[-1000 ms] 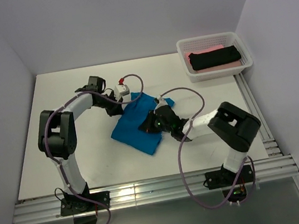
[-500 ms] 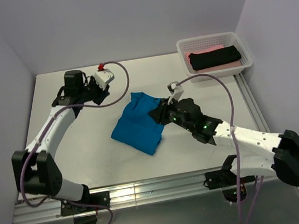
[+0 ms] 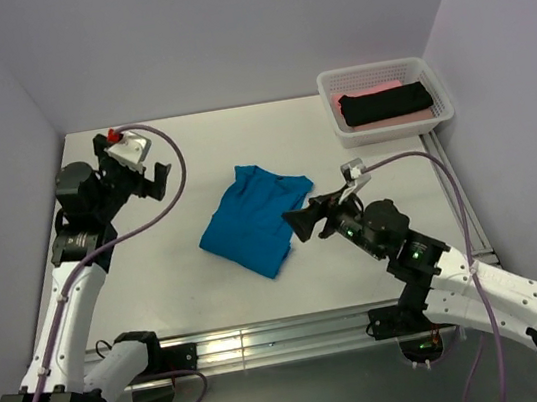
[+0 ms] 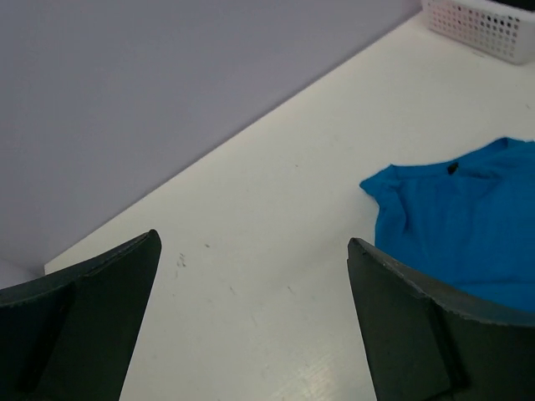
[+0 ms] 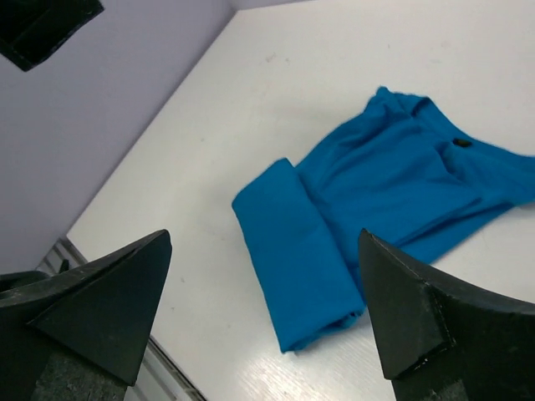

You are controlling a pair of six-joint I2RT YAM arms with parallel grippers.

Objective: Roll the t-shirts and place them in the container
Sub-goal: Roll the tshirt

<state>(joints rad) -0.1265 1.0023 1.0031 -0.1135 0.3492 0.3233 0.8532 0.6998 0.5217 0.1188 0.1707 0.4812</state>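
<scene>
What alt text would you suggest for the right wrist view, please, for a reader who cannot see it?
A bright blue t-shirt lies on a white table, one end rolled up and the collar end spread out. The open right pincer frames it, dark fingers at the lower corners, holding nothing.

Bright even light, soft faint shadows, sharp focus, no glare.

You have the blue t-shirt (image 3: 254, 218) lying mid-table (image 3: 157, 268), near end rolled, collar end flat. The black t-shirt (image 3: 385, 103) lies bundled on the pink t-shirt (image 3: 359, 94) in the white basket (image 3: 370, 68).
</scene>
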